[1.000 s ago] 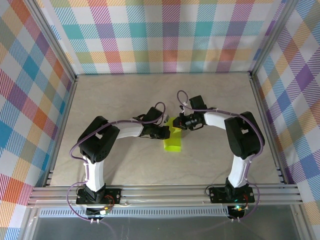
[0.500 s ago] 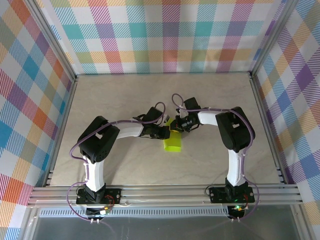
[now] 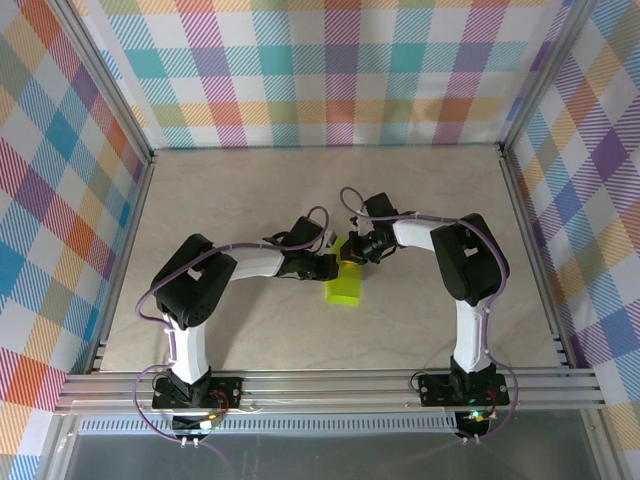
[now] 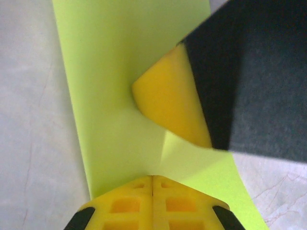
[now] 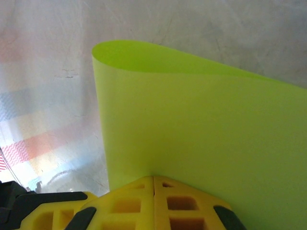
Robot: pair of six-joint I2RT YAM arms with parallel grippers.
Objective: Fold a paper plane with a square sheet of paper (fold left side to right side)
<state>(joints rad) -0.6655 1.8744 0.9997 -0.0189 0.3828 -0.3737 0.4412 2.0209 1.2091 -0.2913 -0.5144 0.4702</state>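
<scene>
The table (image 3: 250, 190) is a pale, matte, marbled slab, enclosed by pastel checked walls (image 3: 340, 70). Both my jaws are fully closed. My left gripper (image 3: 328, 266) and right gripper (image 3: 353, 250) almost meet tip to tip. The square sheet of paper (image 3: 345, 285), thin and lime, lies at both tips. The left wrist view shows it flat ahead of those jaws. The right wrist view shows its far edge rolled over in a smooth curve. I cannot tell whether either pair pinches a layer.

Lab cell: plaid walls (image 3: 340, 70), aluminium frame (image 3: 330, 385)
</scene>
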